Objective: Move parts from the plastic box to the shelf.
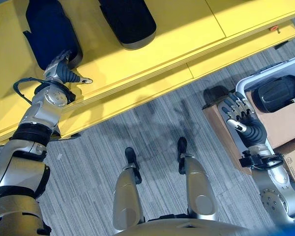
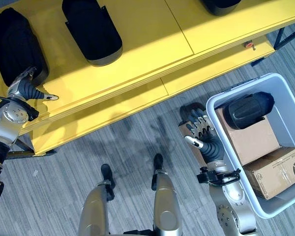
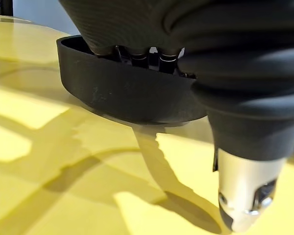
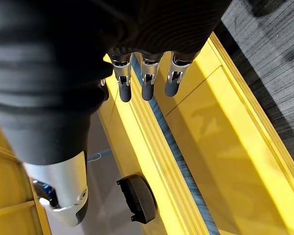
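Black part (image 2: 247, 110) in the plastic box (image 2: 290, 98) lies just beyond our open, empty right hand (image 2: 200, 129); left hand (image 1: 64, 73) touches a shelved part (image 1: 51, 30), grip unclear.

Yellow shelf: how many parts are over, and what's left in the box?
Done: two black moulded parts lie free on the yellow shelf. In hand: the left hand is on a third black part, its fingers hidden. Left: one black part in the pale plastic box; the right hand beside it is open.
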